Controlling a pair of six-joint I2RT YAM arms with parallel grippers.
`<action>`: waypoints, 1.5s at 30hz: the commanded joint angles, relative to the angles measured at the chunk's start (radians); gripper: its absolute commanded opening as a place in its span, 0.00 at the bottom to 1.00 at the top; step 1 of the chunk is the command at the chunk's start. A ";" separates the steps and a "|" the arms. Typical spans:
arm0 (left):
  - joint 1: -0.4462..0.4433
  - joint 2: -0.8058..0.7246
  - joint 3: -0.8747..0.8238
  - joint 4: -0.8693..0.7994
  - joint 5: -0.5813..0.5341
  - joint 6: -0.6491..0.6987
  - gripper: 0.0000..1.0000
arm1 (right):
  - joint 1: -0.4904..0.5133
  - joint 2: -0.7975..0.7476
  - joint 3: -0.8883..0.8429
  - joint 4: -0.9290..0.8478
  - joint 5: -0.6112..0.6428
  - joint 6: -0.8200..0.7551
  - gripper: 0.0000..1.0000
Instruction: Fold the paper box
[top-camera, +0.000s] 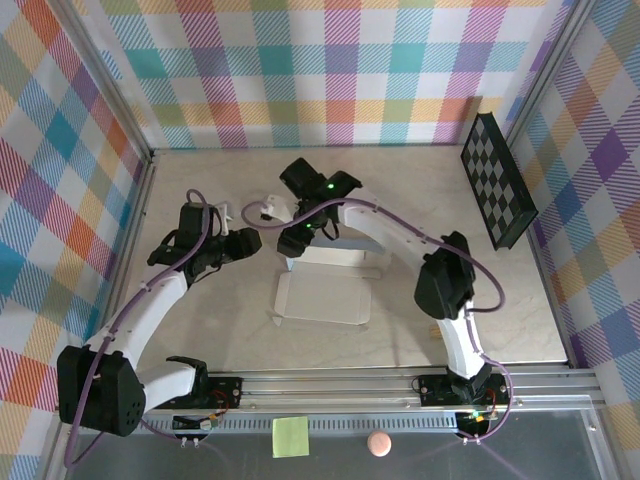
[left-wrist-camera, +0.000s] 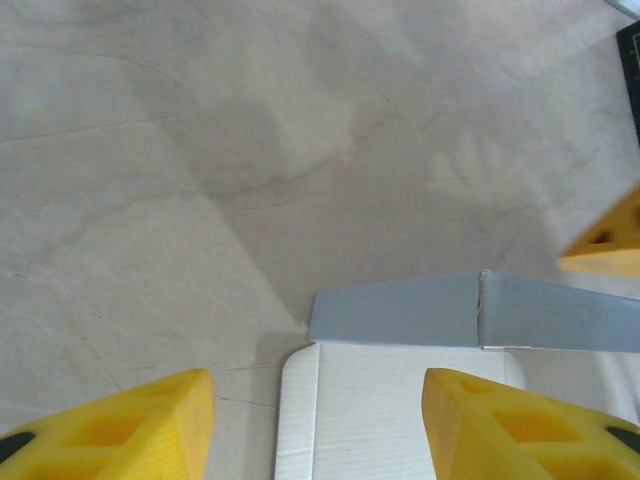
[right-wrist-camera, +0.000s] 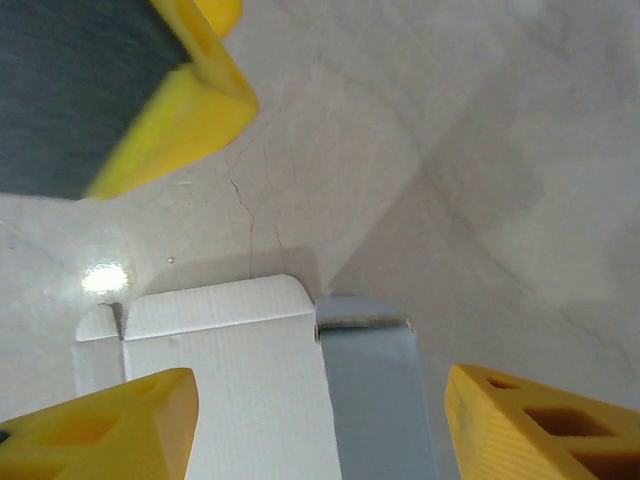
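Pale cardboard paper box (top-camera: 325, 297) lying part-folded | left end effector (left-wrist-camera: 315, 380) apart | right end effector (right-wrist-camera: 320, 375) apart

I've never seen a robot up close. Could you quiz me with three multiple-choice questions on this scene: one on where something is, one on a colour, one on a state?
1. Where is the checkerboard panel?
A. lying flat in the centre
B. on the near ledge
C. propped at the far right side

2. What colour are the gripper fingers?
A. yellow
B. red
C. green

3. What state is the paper box in?
A. closed up and finished
B. lying open on the table, unfinished
C. lifted into the air

Answers:
1 C: the top view shows it tilted against the right wall.
2 A: both wrist views show yellow fingers.
3 B: its white face and flaps lie spread on the table.
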 joint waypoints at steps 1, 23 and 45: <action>-0.012 0.024 0.049 0.008 0.060 -0.015 0.56 | -0.032 -0.103 -0.088 0.058 -0.012 0.132 0.66; -0.177 0.358 0.278 -0.042 0.127 0.040 0.35 | -0.180 -0.588 -0.655 0.193 0.263 0.787 0.56; -0.181 0.266 0.176 0.007 0.151 0.021 0.50 | -0.207 -0.616 -0.714 0.175 0.233 0.916 0.55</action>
